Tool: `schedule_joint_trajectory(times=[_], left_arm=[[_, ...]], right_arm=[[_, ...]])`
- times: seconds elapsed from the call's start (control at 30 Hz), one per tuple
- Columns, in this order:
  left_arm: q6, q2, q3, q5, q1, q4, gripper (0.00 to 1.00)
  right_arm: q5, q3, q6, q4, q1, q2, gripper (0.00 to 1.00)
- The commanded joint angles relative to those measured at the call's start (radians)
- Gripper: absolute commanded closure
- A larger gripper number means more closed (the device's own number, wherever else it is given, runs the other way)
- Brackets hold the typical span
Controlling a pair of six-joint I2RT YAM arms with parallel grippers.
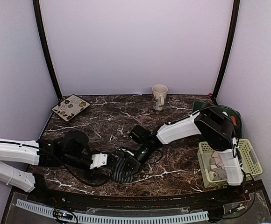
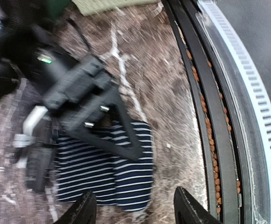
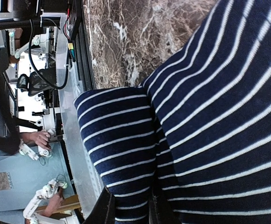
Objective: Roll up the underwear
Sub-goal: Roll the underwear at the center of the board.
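The navy striped underwear lies on the marble table near the front edge. It also shows in the left wrist view and fills the right wrist view. My right gripper reaches down-left onto it; in the right wrist view the gripper is shut on a fold of the striped cloth. My left gripper is at the cloth's left edge; in its wrist view it is open and empty just short of the cloth's corner. The pink underwear lies in the basket.
A beige mug stands at the back centre. A patterned tile lies at the back left. A green object sits behind the right arm. The table's black front rail runs close beside the cloth.
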Motion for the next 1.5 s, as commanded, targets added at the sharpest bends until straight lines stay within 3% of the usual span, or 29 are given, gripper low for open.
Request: schedule_joint_trajectory(times=[0.0, 0.17, 0.47, 0.6, 0.8, 0.87, 1.03, 1.17, 1.3, 1.47], left_arm=[[-0.024, 0.130, 0.026, -0.083, -0.066, 0.029, 0.41], [-0.045, 0.208, 0.039, -0.117, -0.074, 0.106, 0.43], [0.004, 0.369, 0.124, -0.147, -0.093, 0.063, 0.41], [0.015, 0.435, 0.160, -0.150, -0.093, 0.022, 0.45], [0.009, 0.492, 0.191, -0.100, -0.092, -0.098, 0.81], [0.007, 0.490, 0.189, -0.081, -0.086, -0.120, 0.88], [0.017, 0.483, 0.207, 0.089, -0.008, -0.186, 0.96], [0.064, 0.552, 0.277, 0.267, 0.106, -0.304, 0.97], [0.118, 0.714, 0.413, 0.447, 0.208, -0.448, 0.95], [0.144, 0.957, 0.576, 0.539, 0.275, -0.597, 0.94]], right_arm=[[0.035, -0.032, 0.053, -0.025, -0.012, 0.054, 1.00], [0.035, -0.036, 0.073, -0.018, -0.017, 0.057, 1.00], [0.042, -0.053, 0.089, -0.007, -0.029, 0.057, 0.99], [0.034, -0.090, 0.111, 0.037, -0.035, 0.039, 0.96], [0.060, -0.127, 0.129, 0.084, -0.040, -0.019, 0.79], [0.081, -0.147, 0.138, 0.106, -0.043, -0.053, 0.72], [0.212, -0.263, 0.155, 0.211, -0.058, -0.212, 0.53], [0.358, -0.436, 0.125, 0.373, -0.063, -0.417, 0.28], [0.509, -0.619, -0.011, 0.522, -0.029, -0.651, 0.28], [0.708, -0.707, -0.218, 0.519, 0.105, -0.791, 0.33]])
